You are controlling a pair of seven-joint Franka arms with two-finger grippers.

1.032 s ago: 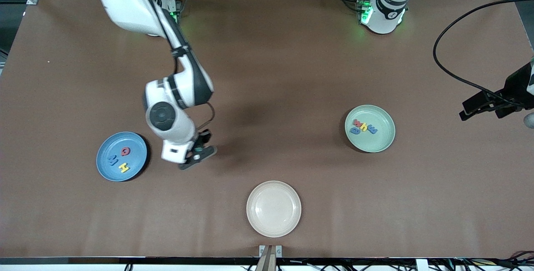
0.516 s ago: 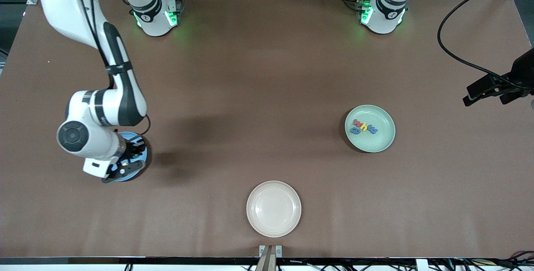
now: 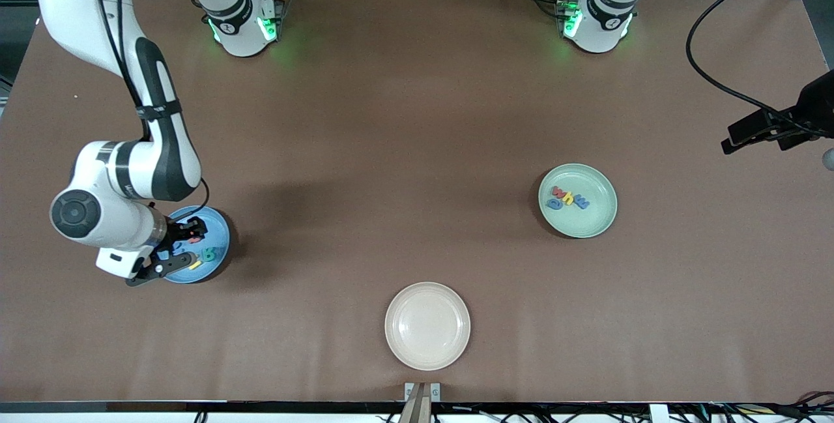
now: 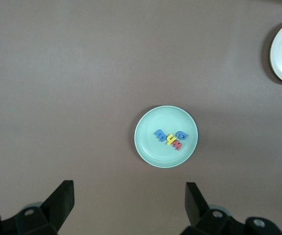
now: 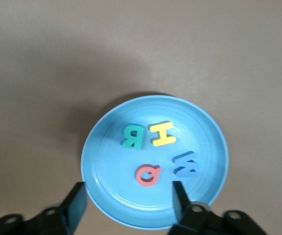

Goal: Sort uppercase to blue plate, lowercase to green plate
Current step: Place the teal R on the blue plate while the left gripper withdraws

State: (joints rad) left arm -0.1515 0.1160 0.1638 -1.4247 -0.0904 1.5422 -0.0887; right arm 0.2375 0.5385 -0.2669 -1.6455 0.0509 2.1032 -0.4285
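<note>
The blue plate (image 5: 131, 122), round with a raised rim, lies toward the right arm's end of the table. In it sit the four uppercase letters: teal R (image 5: 132, 136) near yellow H (image 5: 162, 133), red Q (image 5: 147, 175) and blue M (image 5: 186, 164) just beside them. The right gripper (image 5: 128, 198) hangs over the plate, fingers spread wide and holding nothing, its arm hiding part of the plate in the front view. Well apart from the blue plate, the green plate (image 3: 599, 224) holds the lowercase letters (image 3: 568, 199) in a tight cluster. A cream plate (image 3: 427, 326) lies nearer the front camera. The left gripper (image 4: 130, 203) waits high over the table, fingers wide apart.
</note>
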